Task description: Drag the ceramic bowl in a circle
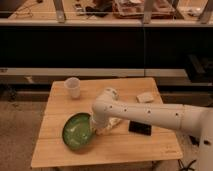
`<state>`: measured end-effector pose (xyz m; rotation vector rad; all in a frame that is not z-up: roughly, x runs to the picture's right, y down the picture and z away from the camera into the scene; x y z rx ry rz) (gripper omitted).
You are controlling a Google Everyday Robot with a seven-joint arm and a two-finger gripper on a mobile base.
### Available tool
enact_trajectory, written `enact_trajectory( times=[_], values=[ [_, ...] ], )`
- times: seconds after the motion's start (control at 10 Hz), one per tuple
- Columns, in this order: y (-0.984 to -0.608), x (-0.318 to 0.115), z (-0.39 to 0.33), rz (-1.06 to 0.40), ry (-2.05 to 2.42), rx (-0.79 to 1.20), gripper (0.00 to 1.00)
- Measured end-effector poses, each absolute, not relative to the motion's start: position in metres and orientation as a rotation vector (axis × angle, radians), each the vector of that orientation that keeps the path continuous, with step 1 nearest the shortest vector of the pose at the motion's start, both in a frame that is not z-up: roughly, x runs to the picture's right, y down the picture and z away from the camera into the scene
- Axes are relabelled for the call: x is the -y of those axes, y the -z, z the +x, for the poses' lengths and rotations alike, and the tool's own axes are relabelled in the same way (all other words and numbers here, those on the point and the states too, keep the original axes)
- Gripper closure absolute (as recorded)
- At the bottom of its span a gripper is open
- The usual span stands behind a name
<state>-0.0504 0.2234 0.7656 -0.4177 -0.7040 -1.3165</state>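
Observation:
The ceramic bowl (78,131) is wide, shallow and green with a glossy lighter inside. It sits on the wooden table (60,107) near the front left. My white arm reaches in from the right. Its gripper (95,128) is down at the bowl's right rim, touching it or just inside it. The gripper's tip is hidden behind the wrist and the rim.
A small translucent white cup (73,87) stands at the table's back left. A white packet (145,97) lies at the back right. A black flat object (139,128) lies in front of my arm. A white tube (113,125) lies partly under the arm. Dark shelving stands behind the table.

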Motion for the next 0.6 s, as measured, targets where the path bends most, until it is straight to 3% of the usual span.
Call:
enact_trajectory(
  times=[0.4, 0.6],
  values=[
    [-0.742, -0.265, -0.066, -0.427, 1.383, 0.815, 0.83],
    [-0.742, -0.265, -0.065, -0.427, 1.383, 0.816, 0.72]
  ],
)
